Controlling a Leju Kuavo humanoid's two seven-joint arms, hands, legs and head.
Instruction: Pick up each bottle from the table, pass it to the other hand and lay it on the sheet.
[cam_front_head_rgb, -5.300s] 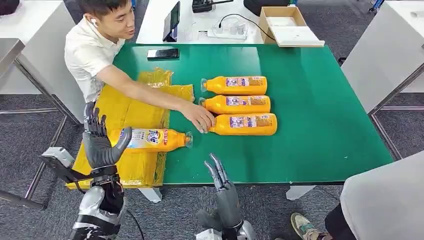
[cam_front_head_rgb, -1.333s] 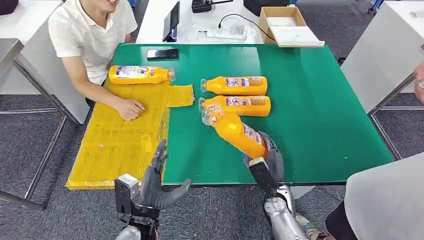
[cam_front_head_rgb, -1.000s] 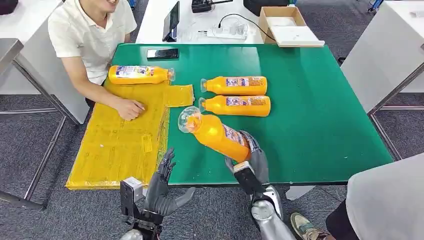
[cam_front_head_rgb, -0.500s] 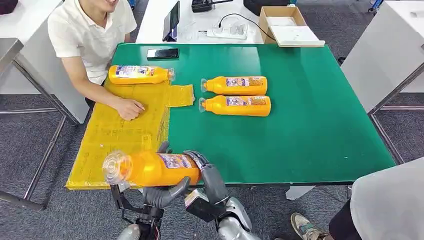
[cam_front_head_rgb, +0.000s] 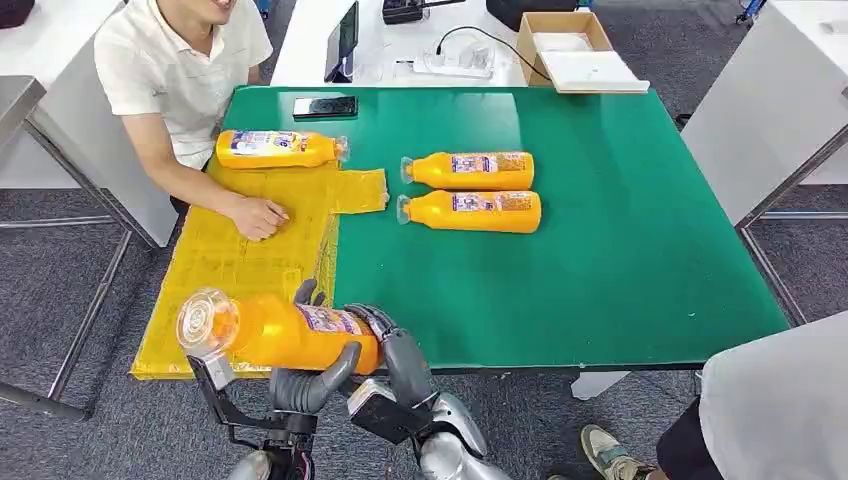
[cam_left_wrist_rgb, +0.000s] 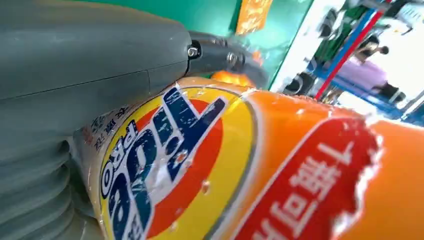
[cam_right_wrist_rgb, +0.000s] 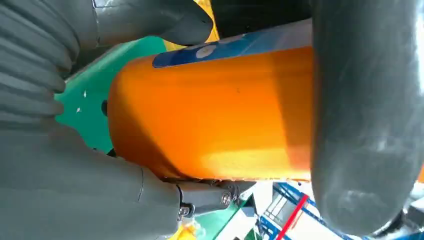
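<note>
An orange detergent bottle (cam_front_head_rgb: 280, 335) hangs level over the table's near edge, cap end pointing left above the yellow sheet (cam_front_head_rgb: 240, 270). My right hand (cam_front_head_rgb: 400, 355) wraps its base end, with its fingers (cam_right_wrist_rgb: 365, 115) curled over the orange body (cam_right_wrist_rgb: 215, 110). My left hand (cam_front_head_rgb: 305, 385) cups the bottle from below, thumb up against its side and palm (cam_left_wrist_rgb: 75, 100) against the label (cam_left_wrist_rgb: 165, 165). Another bottle (cam_front_head_rgb: 275, 149) lies at the sheet's far end. Two more bottles (cam_front_head_rgb: 470, 170) (cam_front_head_rgb: 472, 211) lie side by side on the green table (cam_front_head_rgb: 620, 250).
A person sits at the far left with a hand (cam_front_head_rgb: 258, 216) resting on the sheet. A phone (cam_front_head_rgb: 326, 106) lies at the table's far edge. A cardboard box (cam_front_head_rgb: 575, 50) stands on the table behind. Someone's leg and shoe (cam_front_head_rgb: 610, 455) show at the lower right.
My right hand lifted the nearest bottle off the table and swung it left to my left hand, which now cups it. In the last half second the bottle shifted slightly further left.
</note>
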